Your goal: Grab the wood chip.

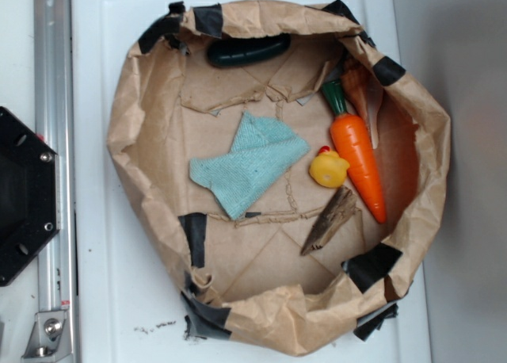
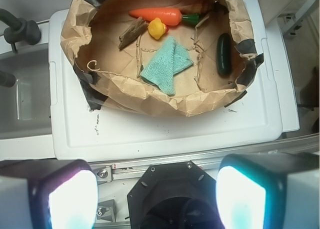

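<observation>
Gripper: nearest to you in the wrist view, two pale glowing fingers fill the bottom corners, spread wide apart with nothing between them. They hang above the black mount, well short of the bag.
Mount: you see a black many-sided plate between the fingers, bolted to a metal rail; in the exterior view it sits at the left edge.
Lid: a white plastic surface beyond the rail; the bag sits on it.
Bag: a crumpled brown paper bag with its walls rolled down and patched with black tape, open to you from above.
Cloth: a folded teal cloth near the middle of the bag floor.
Cucumber: a dark green cucumber lying against one wall, apart from the other items.
Wood chip: a small dark brown wedge lying flat on the bag floor, free of the gripper. It is just beside the duck, and its wide end lies close to the carrot's tip.
Duck: a small yellow duck touching the carrot's side.
Carrot: an orange carrot with a green top, lying along the wall farthest from the gripper.
</observation>
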Motion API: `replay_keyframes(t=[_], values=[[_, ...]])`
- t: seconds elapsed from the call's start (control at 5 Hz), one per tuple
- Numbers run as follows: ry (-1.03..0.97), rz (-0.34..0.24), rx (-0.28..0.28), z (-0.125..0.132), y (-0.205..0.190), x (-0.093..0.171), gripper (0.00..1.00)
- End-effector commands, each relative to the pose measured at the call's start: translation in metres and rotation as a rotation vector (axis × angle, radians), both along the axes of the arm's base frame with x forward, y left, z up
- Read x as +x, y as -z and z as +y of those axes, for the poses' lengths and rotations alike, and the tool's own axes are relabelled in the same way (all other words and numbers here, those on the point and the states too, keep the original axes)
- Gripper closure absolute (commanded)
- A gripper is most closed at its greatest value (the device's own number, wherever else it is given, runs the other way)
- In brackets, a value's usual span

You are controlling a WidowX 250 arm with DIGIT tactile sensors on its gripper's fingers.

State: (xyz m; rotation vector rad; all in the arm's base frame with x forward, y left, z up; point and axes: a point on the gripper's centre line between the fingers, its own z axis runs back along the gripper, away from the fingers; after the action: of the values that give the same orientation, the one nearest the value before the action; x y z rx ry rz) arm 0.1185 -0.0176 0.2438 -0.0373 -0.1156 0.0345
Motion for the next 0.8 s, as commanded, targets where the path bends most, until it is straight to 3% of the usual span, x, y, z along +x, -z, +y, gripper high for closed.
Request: replay_keyframes(t=[0.0, 0.2, 0.4, 0.6], values=[[0.000, 0.000, 0.000, 0.000, 0.000, 0.000, 0.00], [-0.248, 0.084, 0.037, -0.016, 0.017, 0.050, 0.00], [-0.335, 0.112, 0.015, -0.017, 0.040, 0.091, 0.00], [-0.422, 0.102, 0.011, -0.012, 0.072, 0.117, 0.00]])
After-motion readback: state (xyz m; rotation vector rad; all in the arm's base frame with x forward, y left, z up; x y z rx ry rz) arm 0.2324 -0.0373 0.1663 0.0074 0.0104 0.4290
